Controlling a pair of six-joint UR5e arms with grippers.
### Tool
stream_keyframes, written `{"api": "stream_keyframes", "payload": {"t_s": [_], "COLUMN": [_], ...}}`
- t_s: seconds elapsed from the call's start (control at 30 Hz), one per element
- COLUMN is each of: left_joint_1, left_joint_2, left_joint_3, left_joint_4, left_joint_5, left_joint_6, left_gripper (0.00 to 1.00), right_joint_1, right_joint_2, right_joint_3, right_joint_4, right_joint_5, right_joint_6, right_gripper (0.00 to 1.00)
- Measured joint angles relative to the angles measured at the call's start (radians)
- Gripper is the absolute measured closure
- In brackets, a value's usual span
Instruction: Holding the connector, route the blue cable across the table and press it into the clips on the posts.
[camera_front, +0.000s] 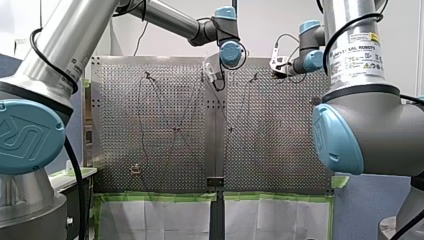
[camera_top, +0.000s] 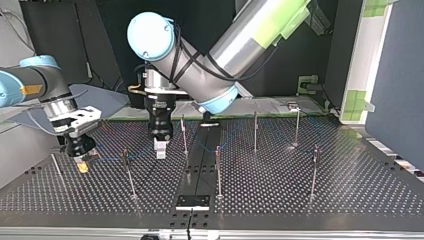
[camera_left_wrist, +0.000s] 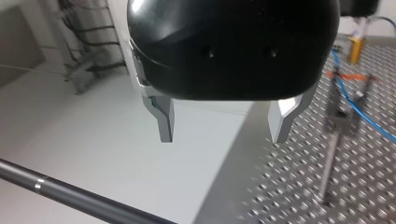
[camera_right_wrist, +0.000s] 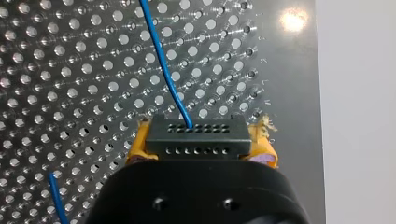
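**Cable routing on the perforated table (camera_top: 310, 200).** My right gripper (camera_right_wrist: 201, 142) pinches the black connector (camera_right_wrist: 195, 133) between its yellow pads (camera_right_wrist: 136, 147). It sits low over the table at the top view's left. The blue cable (camera_right_wrist: 163, 65) leaves the connector's front face and runs out over the holes. My left gripper (camera_left_wrist: 225, 125) has its metal fingers spread with nothing between them, and it hangs near a post (camera_left_wrist: 329, 163) that the cable slants past. Thin posts (camera_top: 218, 170) stand well apart across the table; their clips are too small to make out in the top view.

**Hazards, as judged:**
- (a) If the cable catches on a post, the pull could drag the connector out of the pads, one of which looks frayed at its tip.
- (b) Slack cable may ride over a clip rather than seat in it.
- (c) Either arm could strike a post while crossing.

**Writing:**
- A white label (camera_front: 357, 52) on my right arm appears to read "UNIVERSAL ROBOTS"; the finer print is illegible.
- A blue joint cap (camera_front: 25, 132) on my left arm bears a raised logo, only partly seen
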Motion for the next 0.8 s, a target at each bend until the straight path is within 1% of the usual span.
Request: {"api": "stream_keyframes", "payload": {"t_s": [0.27, 0.47, 0.53, 0.67, 0.8], "left_joint_1": [-0.016, -0.013, -0.012, -0.013, -0.013], "left_joint_2": [0.072, 0.120, 0.121, 0.097, 0.073], "left_joint_3": [-0.072, -0.124, -0.139, -0.177, -0.210], "left_joint_4": [0.072, 0.124, 0.139, 0.177, 0.210], "left_joint_5": [0.003, 0.007, 0.004, -0.001, -0.004], "left_joint_6": [-0.069, -0.121, -0.137, -0.170, -0.182], "left_gripper": [0.00, 0.00, 0.00, 0.00, 0.00], "right_joint_1": [0.005, 0.008, 0.008, 0.008, 0.007], "right_joint_2": [0.000, 0.000, 0.000, 0.000, -0.001], "right_joint_3": [0.000, 0.000, 0.000, 0.000, 0.000], "right_joint_4": [0.003, 0.004, 0.006, 0.010, 0.012], "right_joint_5": [0.000, 0.000, 0.001, 0.001, 0.001], "right_joint_6": [-0.006, -0.009, -0.009, -0.009, -0.009], "right_gripper": [1.00, 1.00, 1.00, 1.00, 1.00]}}
